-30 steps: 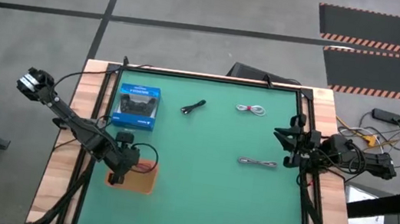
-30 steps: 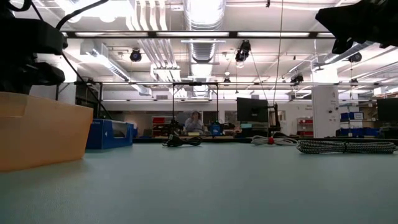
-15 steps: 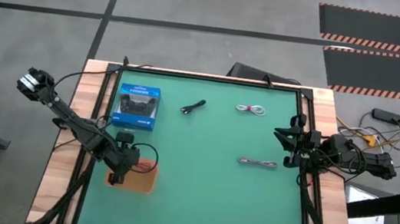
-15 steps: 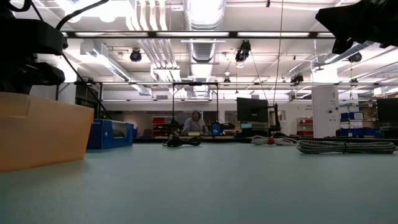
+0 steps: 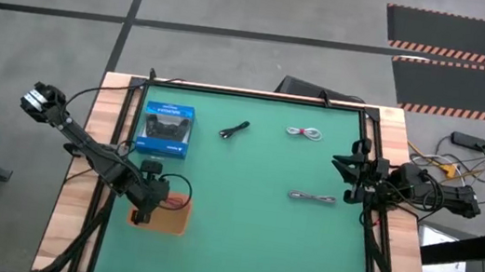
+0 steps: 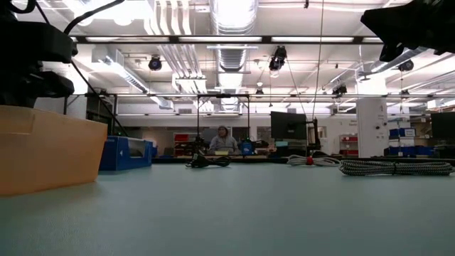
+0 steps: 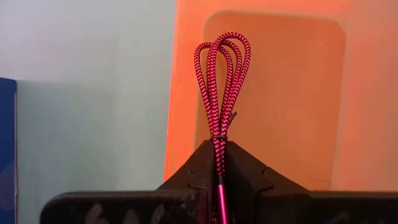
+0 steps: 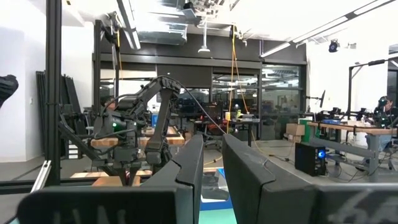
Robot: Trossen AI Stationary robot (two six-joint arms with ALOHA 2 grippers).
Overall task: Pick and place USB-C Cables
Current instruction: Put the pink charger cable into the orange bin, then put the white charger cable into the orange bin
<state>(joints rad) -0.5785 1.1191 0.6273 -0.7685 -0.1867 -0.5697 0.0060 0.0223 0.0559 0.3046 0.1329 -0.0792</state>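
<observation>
My left gripper point(image 5: 147, 202) hangs over the flat orange-brown tray point(image 5: 159, 220) at the table's near left, shut on the red-pink cable point(image 7: 222, 68). The cable's looped end sticks out past the fingertips over the tray floor point(image 7: 292, 93). The black cable point(image 5: 235, 129), the white cable point(image 5: 304, 132) and the grey cable point(image 5: 312, 198) lie flat on the green mat. My right gripper point(image 5: 344, 176) is nearly shut and empty at the table's right edge, raised, near the grey cable. My left gripper point(image 7: 217, 145) pinches the red-pink cable between its two fingers just behind the small tie point(image 7: 219, 136) on the bundle. The fingers come from above and lie along the cable. The loops point(image 7: 225, 46) reach out beyond the fingertips. Whether they touch the tray I cannot tell.
A blue box picturing a black game controller point(image 5: 166, 129) lies at the far left of the mat, beyond the tray. In the low view the tray wall point(image 6: 43, 153) stands at the left and the grey cable point(image 6: 394, 168) at the right. Open mat lies between them.
</observation>
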